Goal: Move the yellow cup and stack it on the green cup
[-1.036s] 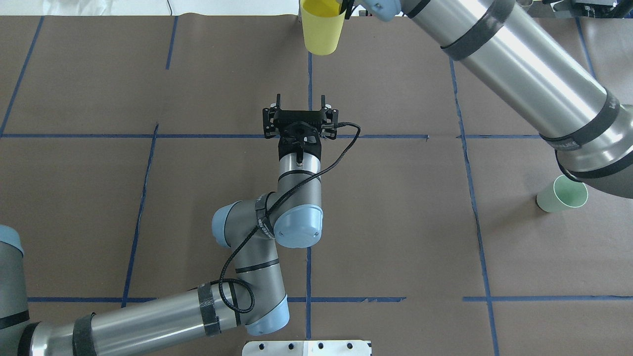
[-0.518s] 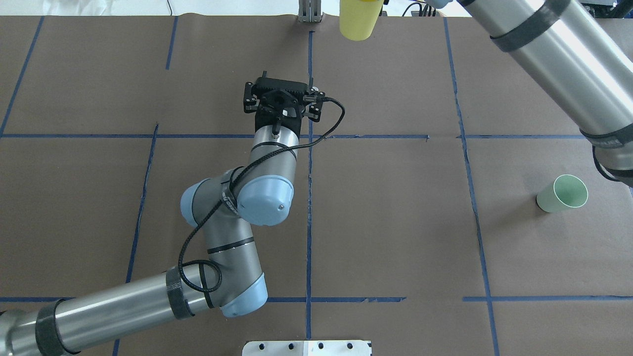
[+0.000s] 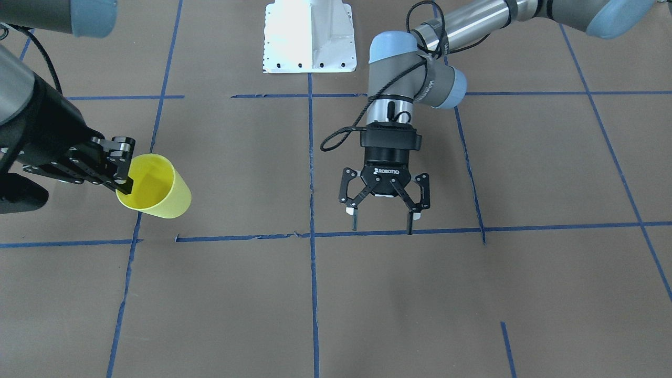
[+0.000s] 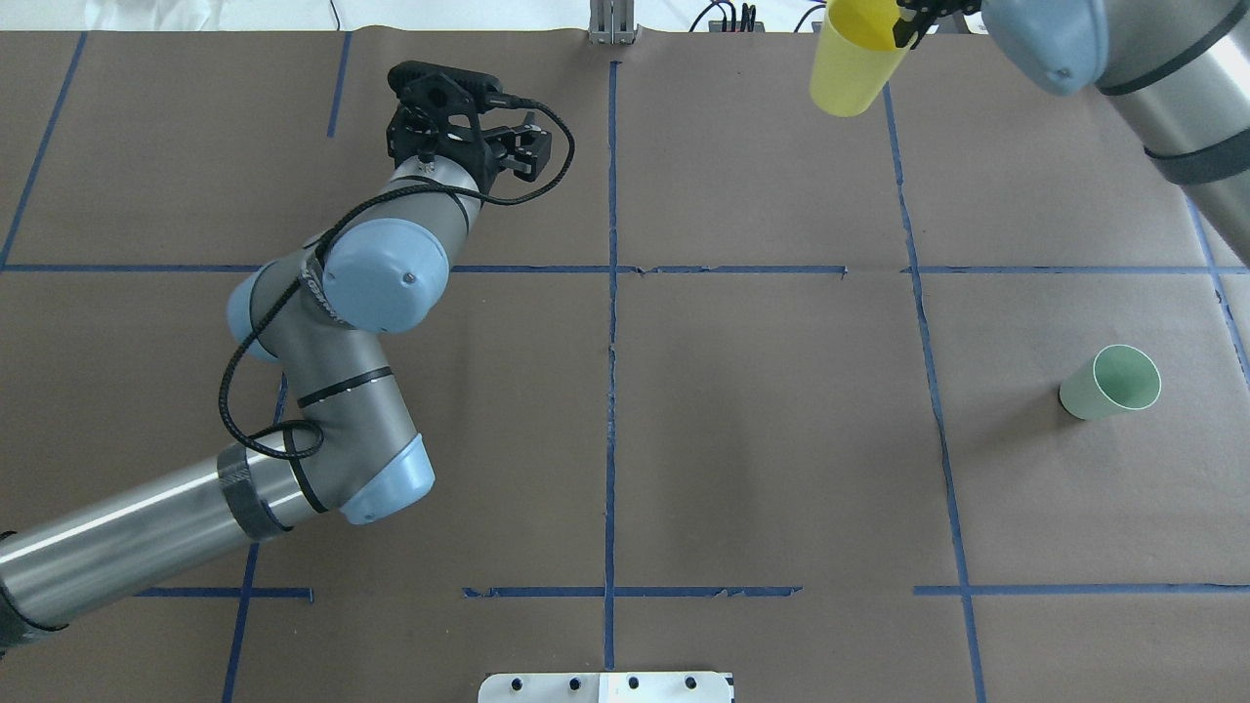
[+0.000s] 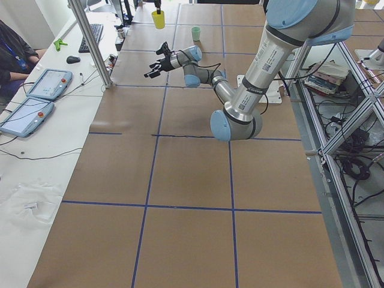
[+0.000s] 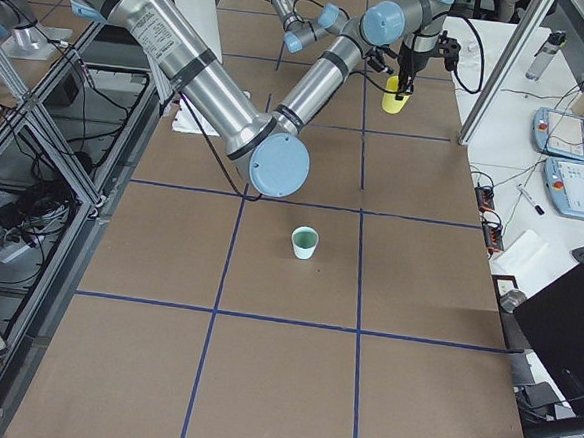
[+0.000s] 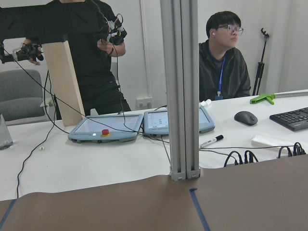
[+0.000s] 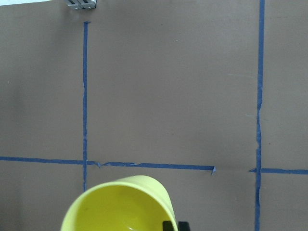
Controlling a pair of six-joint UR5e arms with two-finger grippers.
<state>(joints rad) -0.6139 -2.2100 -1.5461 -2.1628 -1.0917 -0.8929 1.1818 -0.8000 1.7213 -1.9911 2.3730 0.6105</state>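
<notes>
The yellow cup (image 4: 848, 70) hangs tilted above the far edge of the table, right of centre. My right gripper (image 3: 123, 182) is shut on its rim, one finger inside the cup (image 3: 157, 190). The cup's open mouth fills the bottom of the right wrist view (image 8: 120, 204). The green cup (image 4: 1108, 383) stands upright and alone on the brown paper at the right side, well apart from the yellow cup; it also shows in the exterior right view (image 6: 304, 243). My left gripper (image 3: 382, 227) is open and empty, above the paper left of centre.
A white base plate (image 4: 605, 686) sits at the near edge. An aluminium post (image 7: 180, 96) stands at the table's far edge. Beyond it are operators, tablets (image 7: 106, 127), a mouse and a keyboard on a white desk. Blue tape lines (image 4: 611, 391) grid the paper.
My right arm has carried the yellow cup to the right along the far edge. My left arm has swung away to the left and farther back, its gripper still open.
</notes>
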